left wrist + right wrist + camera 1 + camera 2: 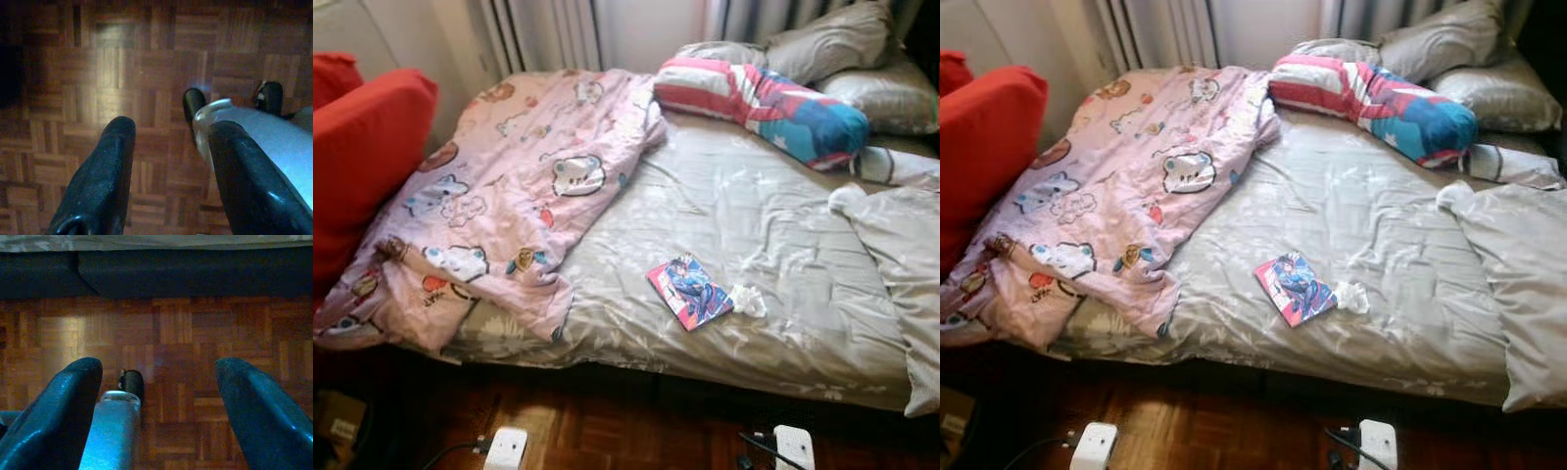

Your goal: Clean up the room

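Facing you: bed (773, 323), grey sheet rumpled.
Book (690, 291): flat near the bed's front edge, white wad (747, 299) touching its right corner.
Pink duvet (499, 211): heaped over the bed's left side, beside the red chair (362, 147).
Striped pillow (764, 103): at the head, by grey pillows (832, 44).
Left claw (171, 181): spread wide, empty, above the parquet (122, 73).
Right claw (159, 416): wide, empty, pointing at the floor by the bed base.
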### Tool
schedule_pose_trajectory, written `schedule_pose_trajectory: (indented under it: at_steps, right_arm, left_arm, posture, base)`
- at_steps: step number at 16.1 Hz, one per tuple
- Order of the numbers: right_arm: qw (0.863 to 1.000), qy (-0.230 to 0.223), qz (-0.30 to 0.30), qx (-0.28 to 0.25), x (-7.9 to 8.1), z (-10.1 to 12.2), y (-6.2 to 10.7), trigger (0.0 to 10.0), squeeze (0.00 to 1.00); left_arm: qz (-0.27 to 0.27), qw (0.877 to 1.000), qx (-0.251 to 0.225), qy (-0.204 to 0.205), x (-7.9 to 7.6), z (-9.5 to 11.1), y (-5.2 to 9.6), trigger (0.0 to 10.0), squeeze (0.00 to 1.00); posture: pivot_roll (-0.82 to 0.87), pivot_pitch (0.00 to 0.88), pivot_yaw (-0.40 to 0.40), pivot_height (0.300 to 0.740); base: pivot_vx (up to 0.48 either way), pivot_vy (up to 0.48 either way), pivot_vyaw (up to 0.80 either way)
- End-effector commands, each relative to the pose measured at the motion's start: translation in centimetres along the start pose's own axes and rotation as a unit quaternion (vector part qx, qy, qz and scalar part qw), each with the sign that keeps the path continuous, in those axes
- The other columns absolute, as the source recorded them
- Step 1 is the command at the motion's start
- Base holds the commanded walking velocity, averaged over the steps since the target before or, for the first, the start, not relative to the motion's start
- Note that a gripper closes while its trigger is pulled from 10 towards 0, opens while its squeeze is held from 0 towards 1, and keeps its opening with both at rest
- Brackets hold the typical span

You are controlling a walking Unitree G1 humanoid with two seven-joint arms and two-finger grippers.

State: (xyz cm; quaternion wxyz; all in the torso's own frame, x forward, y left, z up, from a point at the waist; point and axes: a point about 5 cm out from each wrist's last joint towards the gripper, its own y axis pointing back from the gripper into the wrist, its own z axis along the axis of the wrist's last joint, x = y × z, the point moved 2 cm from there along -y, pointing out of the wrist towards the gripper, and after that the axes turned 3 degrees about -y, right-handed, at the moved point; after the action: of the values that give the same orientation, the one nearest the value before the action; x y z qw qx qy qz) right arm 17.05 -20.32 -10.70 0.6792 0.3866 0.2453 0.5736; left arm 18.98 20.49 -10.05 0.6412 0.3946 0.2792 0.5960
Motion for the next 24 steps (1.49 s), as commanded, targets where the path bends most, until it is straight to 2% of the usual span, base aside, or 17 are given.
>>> schedule_pose_trajectory:
  at_steps: [1, 6, 7, 10, 13, 19, 24]
  right_arm:
    - [1.0, -0.008, -0.005, 0.01, -0.4, -0.7, 0.2, 10.0, 0.0]
    - [1.0, -0.007, -0.011, 0.019, -1.2, -1.2, 0.4, 10.0, 0.0]
    - [1.0, -0.009, -0.015, 0.021, -1.9, -1.4, 0.6, 10.0, 0.0]
    - [1.0, -0.009, -0.017, 0.023, -2.3, -1.5, 0.8, 10.0, 0.0]
    - [1.0, -0.007, -0.017, 0.024, -2.4, -1.5, 0.8, 10.0, 0.0]
    - [1.0, -0.006, -0.01, 0.021, -1.2, -1.0, 0.4, 10.0, 0.0]
    - [1.0, -0.008, -0.011, 0.018, -1.5, -0.8, 0.4, 10.0, 0.0]
  left_arm:
    - [0.002, 1.0, 0.011, 0.004, 0.0, -0.6, 0.1, 10.0, 0.0]
    - [0.002, 1.0, 0.008, 0.003, 0.0, -0.2, 0.0, 10.0, 0.0]
    - [0.002, 1.0, 0.007, 0.004, 0.0, -0.1, 0.0, 10.0, 0.0]
    - [0.002, 1.0, 0.005, 0.006, 0.1, -0.1, 0.0, 10.0, 0.0]
    - [0.003, 1.0, 0.005, 0.006, 0.1, -0.1, 0.0, 10.0, 0.0]
    - [0.003, 1.0, 0.002, 0.007, 0.1, 0.0, 0.0, 10.0, 0.0]
    - [0.004, 1.0, 0.001, 0.004, 0.1, 0.2, 0.0, 10.0, 0.0]
  posture:
    - [-0.05, 0.087, 0.019, 0.74]
    - [-0.05, 0.09, 0.018, 0.74]
    - [-0.05, 0.09, 0.017, 0.74]
    - [-0.05, 0.091, 0.017, 0.74]
    - [-0.05, 0.091, 0.016, 0.74]
    - [-0.05, 0.09, 0.015, 0.74]
    - [-0.04, 0.091, 0.025, 0.74]
  base:
    - [0.0, 0.0, 0.0]
    - [0.0, 0.0, 0.0]
    - [0.259, 0.0, 0.0]
    - [0.303, 0.0, 0.0]
    - [0.32, 0.0, 0.0]
    - [0.326, 0.0, 0.0]
    - [0.311, 0.0, 0.0]
